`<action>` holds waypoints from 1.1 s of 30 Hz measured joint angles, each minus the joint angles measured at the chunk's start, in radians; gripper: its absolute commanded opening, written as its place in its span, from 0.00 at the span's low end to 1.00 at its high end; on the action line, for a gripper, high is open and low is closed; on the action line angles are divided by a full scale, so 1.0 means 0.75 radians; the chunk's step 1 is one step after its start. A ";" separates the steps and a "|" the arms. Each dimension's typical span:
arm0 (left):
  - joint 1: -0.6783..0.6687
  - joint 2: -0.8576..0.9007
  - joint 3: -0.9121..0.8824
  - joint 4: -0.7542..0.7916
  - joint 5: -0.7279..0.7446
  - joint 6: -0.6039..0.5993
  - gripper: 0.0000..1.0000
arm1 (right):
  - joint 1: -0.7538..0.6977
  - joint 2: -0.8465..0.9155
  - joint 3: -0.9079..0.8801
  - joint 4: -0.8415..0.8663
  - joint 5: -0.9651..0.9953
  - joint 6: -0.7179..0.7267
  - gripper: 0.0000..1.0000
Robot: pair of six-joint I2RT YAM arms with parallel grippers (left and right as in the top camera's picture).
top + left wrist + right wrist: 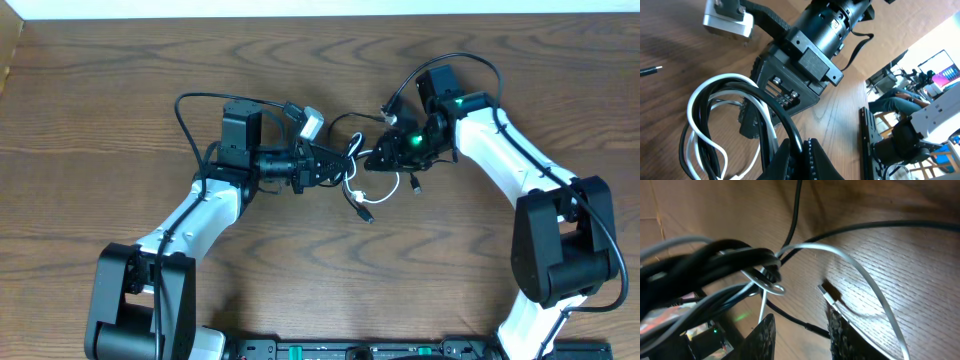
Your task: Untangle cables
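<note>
Left gripper (pixel 799 148) pinches black cable (pixel 788 127); white cable (pixel 690 107) alongside.

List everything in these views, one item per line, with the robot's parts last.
table: one, brown wood grain, under everything
black cable: one, black, tangled with the white one at table centre between the two grippers
white cable: one, white, looped alongside the black cable
plugs: at least two seen clearly, silvery, lying on the table near the right gripper
monitor: one, lit screen, in the background beyond the table
arms: two, white with black joints, left arm and right arm, both reaching to the centre
left gripper: one, black, shut on the black cable
right gripper: one, black, open, beside the tangle
</note>
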 measured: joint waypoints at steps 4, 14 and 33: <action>0.000 0.000 0.000 -0.011 0.001 0.047 0.07 | 0.020 0.001 0.000 0.041 0.017 0.023 0.30; 0.000 0.000 0.000 -0.017 0.000 0.081 0.07 | 0.020 0.000 0.000 0.107 0.202 0.148 0.28; 0.000 0.000 0.000 -0.046 -0.082 0.082 0.07 | 0.042 0.000 0.000 0.119 0.314 0.107 0.40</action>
